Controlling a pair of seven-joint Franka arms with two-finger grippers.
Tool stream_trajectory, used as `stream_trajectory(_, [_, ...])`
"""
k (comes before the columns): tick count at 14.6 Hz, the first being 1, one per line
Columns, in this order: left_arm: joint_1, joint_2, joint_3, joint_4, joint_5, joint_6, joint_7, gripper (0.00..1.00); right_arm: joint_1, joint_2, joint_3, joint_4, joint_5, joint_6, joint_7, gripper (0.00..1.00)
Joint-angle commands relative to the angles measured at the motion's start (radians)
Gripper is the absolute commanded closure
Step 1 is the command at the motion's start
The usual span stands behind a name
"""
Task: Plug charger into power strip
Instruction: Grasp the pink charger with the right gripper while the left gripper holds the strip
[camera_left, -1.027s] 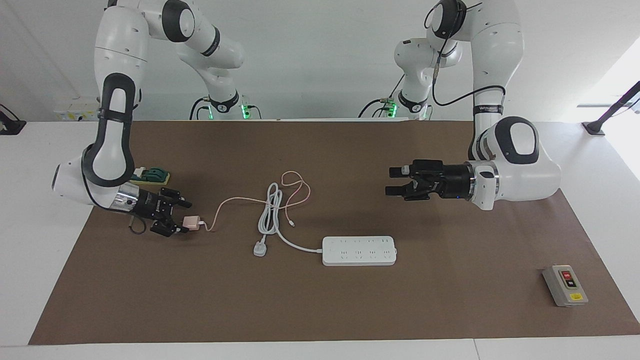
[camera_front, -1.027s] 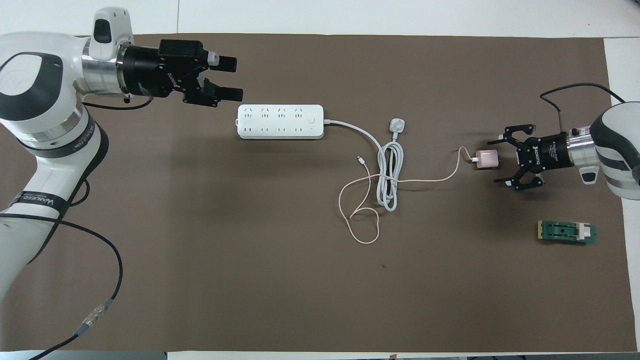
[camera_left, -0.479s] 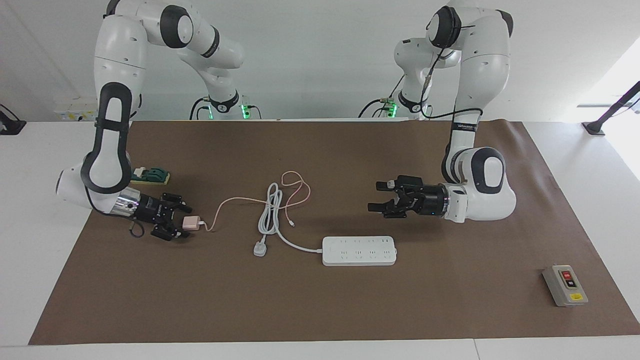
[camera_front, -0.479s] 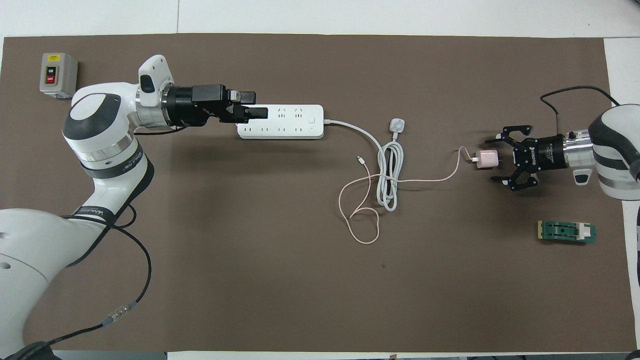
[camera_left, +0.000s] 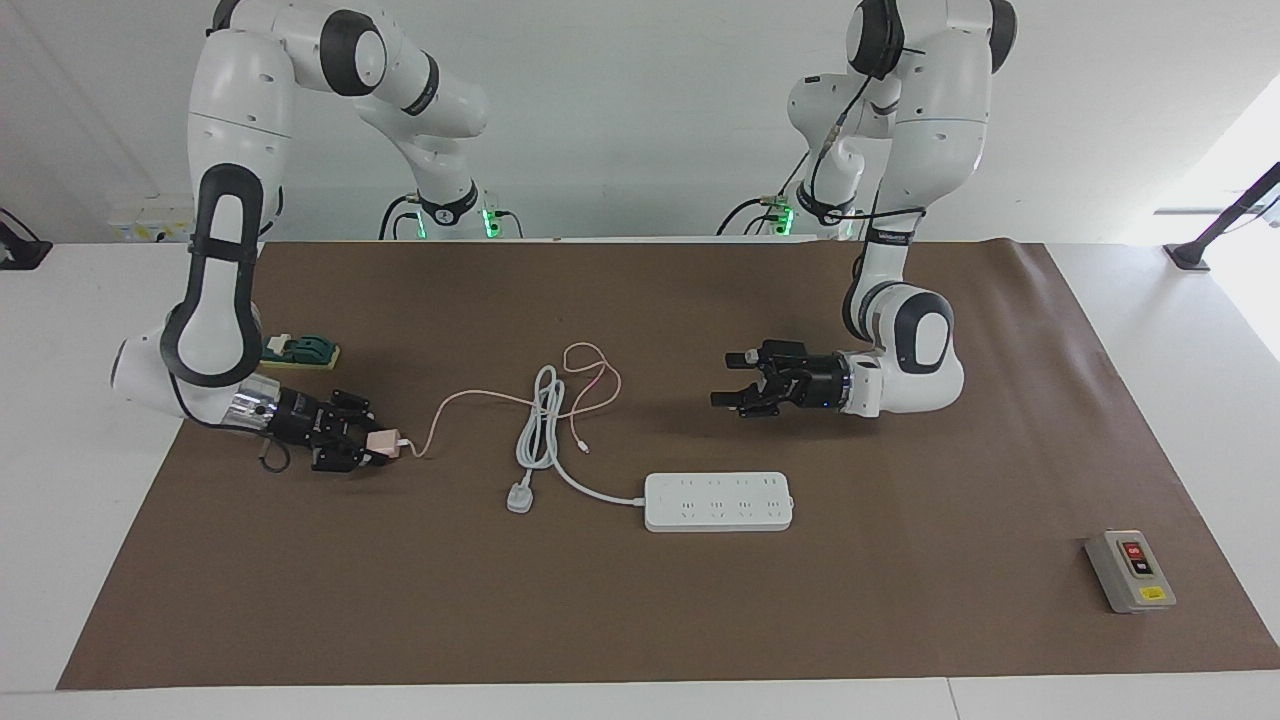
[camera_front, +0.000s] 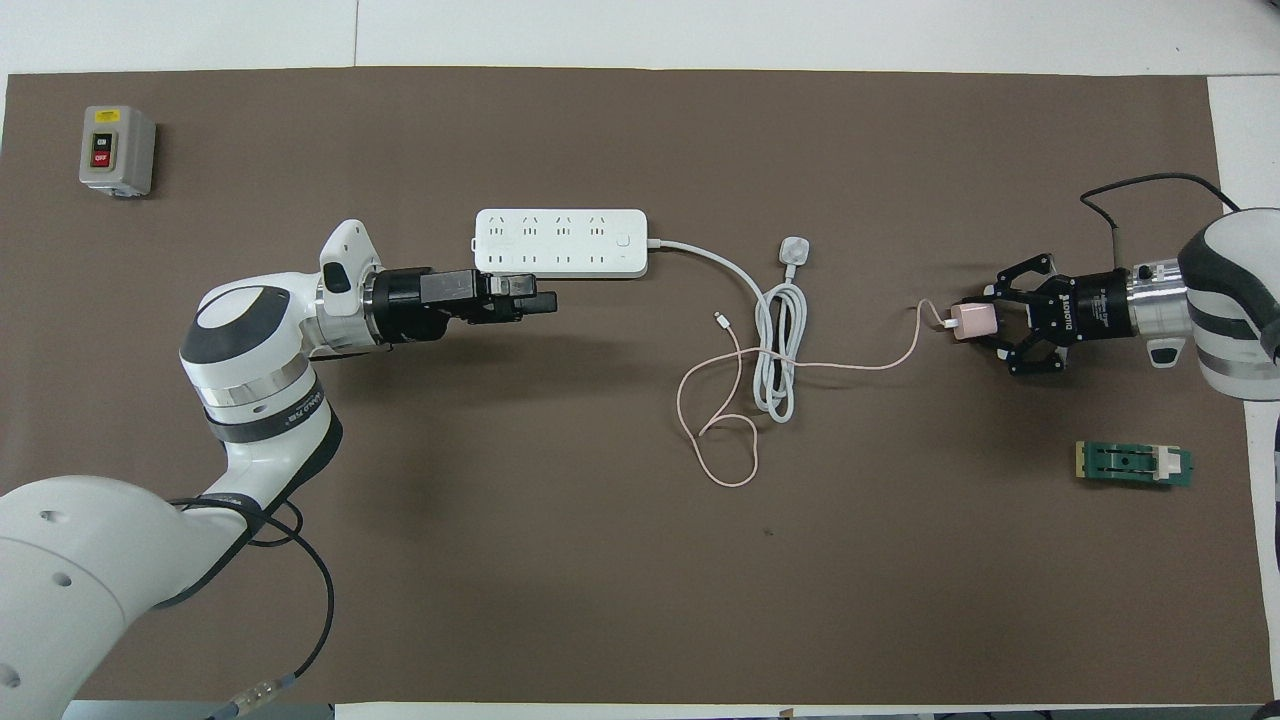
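Clamped on charger (camera_left: 381, 443) at right arm's end — right gripper (camera_left: 352, 447) set to carry it to power strip (camera_left: 718, 501) mid-table — left gripper (camera_left: 733, 385) spread, raised nr strip.

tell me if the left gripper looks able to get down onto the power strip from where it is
Probably yes. The left gripper hangs in the air by the power strip, on the side nearer the robots, with nothing between them; the strip's top is bare.

Right hand (camera_front: 975, 322) closed around charger (camera_front: 971, 321); left hand (camera_front: 535, 297) beside power strip (camera_front: 560, 243).
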Motion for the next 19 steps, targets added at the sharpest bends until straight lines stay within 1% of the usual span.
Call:
stream_trajectory(1, [-0.053, -0.133, 0.045, -0.124, 0.009, 0.103, 0.007, 0.00, -0.005, 0.028, 0.009, 0.007, 0.011, 0.027, -0.065, 1.00])
stream_trajectory(3, [-0.075, -0.157, 0.057, -0.136, 0.023, 0.185, 0.007, 0.00, 0.009, 0.008, 0.007, 0.013, 0.007, 0.021, -0.044, 1.00])
stream_trajectory(5, [-0.078, -0.161, 0.057, -0.136, 0.044, 0.208, 0.001, 0.00, 0.031, -0.030, 0.009, 0.025, -0.009, 0.006, 0.063, 1.00])
stream_trajectory(7, [-0.078, -0.157, 0.056, -0.135, 0.045, 0.203, -0.025, 0.00, 0.076, -0.070, 0.009, 0.045, -0.010, -0.023, 0.158, 1.00])
stream_trajectory(9, [-0.078, -0.152, 0.056, -0.136, 0.045, 0.196, -0.081, 0.00, 0.111, -0.082, 0.010, 0.082, -0.012, -0.060, 0.226, 1.00])
stream_trajectory(11, [-0.078, -0.152, 0.054, -0.138, 0.046, 0.191, -0.158, 0.00, 0.159, -0.100, 0.012, 0.105, -0.010, -0.069, 0.283, 1.00])
stream_trajectory(13, [-0.080, -0.147, 0.053, -0.136, 0.046, 0.145, -0.204, 0.00, 0.212, -0.101, 0.016, 0.143, -0.010, -0.074, 0.358, 1.00])
stream_trajectory(16, [-0.087, -0.134, 0.053, -0.133, 0.046, 0.134, -0.195, 0.00, 0.309, -0.099, 0.019, 0.163, 0.008, -0.054, 0.448, 1.00])
stream_trajectory(19, [-0.090, -0.128, 0.051, -0.129, 0.043, 0.133, -0.191, 0.00, 0.413, -0.096, 0.021, 0.198, 0.027, 0.004, 0.588, 1.00])
